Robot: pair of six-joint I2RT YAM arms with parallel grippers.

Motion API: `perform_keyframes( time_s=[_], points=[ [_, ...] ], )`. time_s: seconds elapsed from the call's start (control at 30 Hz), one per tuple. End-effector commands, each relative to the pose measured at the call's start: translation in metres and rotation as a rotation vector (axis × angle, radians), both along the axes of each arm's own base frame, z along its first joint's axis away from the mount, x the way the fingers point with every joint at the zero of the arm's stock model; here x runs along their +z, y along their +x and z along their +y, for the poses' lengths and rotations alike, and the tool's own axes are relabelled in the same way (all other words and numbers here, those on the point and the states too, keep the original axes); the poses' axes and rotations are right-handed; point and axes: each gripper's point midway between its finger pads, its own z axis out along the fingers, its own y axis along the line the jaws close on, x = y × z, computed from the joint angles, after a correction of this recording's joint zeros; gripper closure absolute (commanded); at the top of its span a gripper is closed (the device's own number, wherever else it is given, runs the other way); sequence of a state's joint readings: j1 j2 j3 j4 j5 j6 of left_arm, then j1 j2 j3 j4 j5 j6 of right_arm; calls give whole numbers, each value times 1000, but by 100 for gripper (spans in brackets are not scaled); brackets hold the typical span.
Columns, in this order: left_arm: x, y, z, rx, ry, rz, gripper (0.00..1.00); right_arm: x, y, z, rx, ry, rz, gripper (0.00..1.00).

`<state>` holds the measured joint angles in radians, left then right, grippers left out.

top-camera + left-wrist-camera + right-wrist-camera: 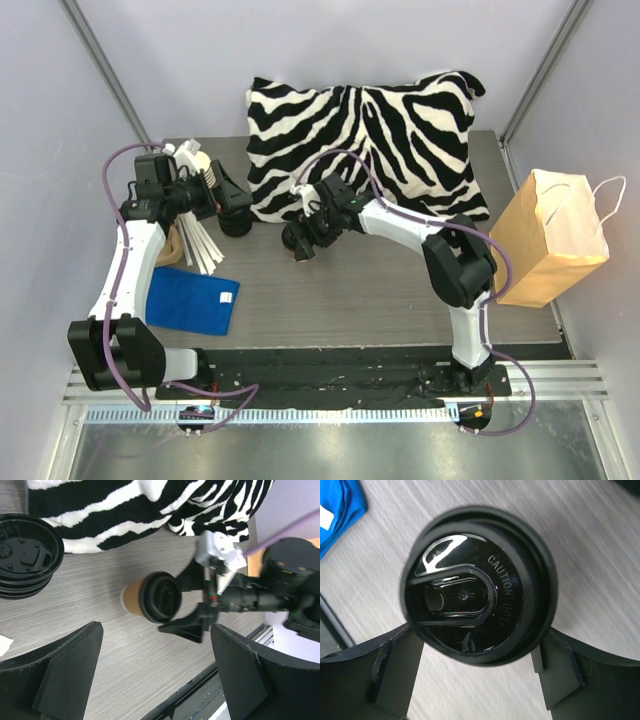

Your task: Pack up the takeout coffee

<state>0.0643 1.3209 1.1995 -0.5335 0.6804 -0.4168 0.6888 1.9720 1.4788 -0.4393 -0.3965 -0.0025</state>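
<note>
Right wrist view: the takeout coffee (475, 595) is showing lid-on, its round black top facing squarely into the camera and hiding the paper body.
Axis: in the left wrist view the cup's long axis is running left to right, with the brown wall at the left and the lid end pointing at the right hand (171, 602).
Stance: upright or leaning, I cannot tell.
Place: it is appearing at mid-bench (330, 300), just in front of the zebra pillow (370, 140).
Grip: the right hand's fingers are standing spread wide, one either side of the lid; contact is unclear.
Other side: the left hand (156, 635) is hovering spread wide, holding nothing, near the stack of black lids (25, 555).
Far right: a paper bag (550, 240) is resting at the bench's right edge, well apart from the cup.
</note>
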Motion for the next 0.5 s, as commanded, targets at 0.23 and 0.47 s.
perform_keyframes(
  time_s=[0.23, 0.47],
  points=[
    [14, -12, 2, -33, 11, -37, 2, 51, 40, 49, 20, 131, -128, 10],
    [29, -27, 4, -57, 66, -80, 0, 153, 21, -28, -51, 228, -135, 7]
  ],
)
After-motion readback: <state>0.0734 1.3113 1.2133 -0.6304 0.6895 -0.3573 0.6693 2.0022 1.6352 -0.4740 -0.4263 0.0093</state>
